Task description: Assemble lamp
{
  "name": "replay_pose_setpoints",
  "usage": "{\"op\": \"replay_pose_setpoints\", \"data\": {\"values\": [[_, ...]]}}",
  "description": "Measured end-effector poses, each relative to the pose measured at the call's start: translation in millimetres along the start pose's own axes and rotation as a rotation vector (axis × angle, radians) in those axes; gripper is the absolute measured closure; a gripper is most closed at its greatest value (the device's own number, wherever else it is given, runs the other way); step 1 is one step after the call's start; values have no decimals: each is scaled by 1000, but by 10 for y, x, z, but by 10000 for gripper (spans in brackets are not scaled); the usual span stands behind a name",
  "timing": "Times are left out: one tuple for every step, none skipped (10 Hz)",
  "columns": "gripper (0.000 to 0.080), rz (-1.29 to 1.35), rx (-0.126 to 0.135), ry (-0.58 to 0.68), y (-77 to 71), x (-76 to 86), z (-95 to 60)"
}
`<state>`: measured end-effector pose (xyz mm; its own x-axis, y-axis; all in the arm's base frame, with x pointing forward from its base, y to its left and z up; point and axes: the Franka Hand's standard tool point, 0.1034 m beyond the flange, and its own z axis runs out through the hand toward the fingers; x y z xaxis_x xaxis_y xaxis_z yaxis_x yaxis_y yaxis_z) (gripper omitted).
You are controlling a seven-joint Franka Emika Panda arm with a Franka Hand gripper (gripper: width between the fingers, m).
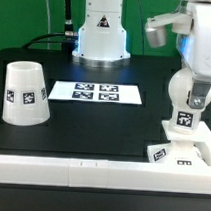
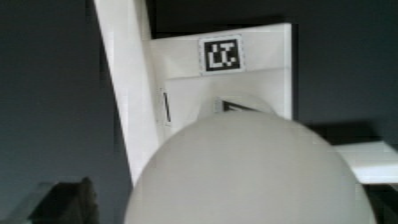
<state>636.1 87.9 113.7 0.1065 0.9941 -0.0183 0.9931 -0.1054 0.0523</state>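
Note:
The white ball bulb (image 1: 178,94) with its marked neck (image 1: 184,121) stands upright at the exterior view's right, on the low square base (image 1: 179,153). My gripper (image 1: 198,96) is open around the bulb's ball. In the wrist view the bulb (image 2: 240,165) fills the middle, and the base (image 2: 228,70) with its marker lies right behind it. A dark finger (image 2: 63,200) shows on each side of the ball. The tapered shade (image 1: 26,90) stands mouth down at the exterior view's left, far from the gripper.
The marker board (image 1: 95,92) lies flat in the middle of the black table. A white rail (image 1: 80,172) runs along the front edge and shows in the wrist view (image 2: 121,90). The arm's pedestal (image 1: 101,38) stands at the back.

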Motion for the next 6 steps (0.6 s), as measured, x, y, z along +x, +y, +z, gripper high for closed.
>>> {"op": "replay_pose_setpoints", "data": {"values": [[100, -79, -2, -10, 1, -10, 7], [100, -148, -3, -17, 3, -18, 7], [100, -191, -3, -22, 4, -26, 8], [100, -188, -1, -23, 1, -30, 12], [228, -184, -1, -23, 2, -35, 11], [223, -184, -1, -23, 2, -37, 12]]}}
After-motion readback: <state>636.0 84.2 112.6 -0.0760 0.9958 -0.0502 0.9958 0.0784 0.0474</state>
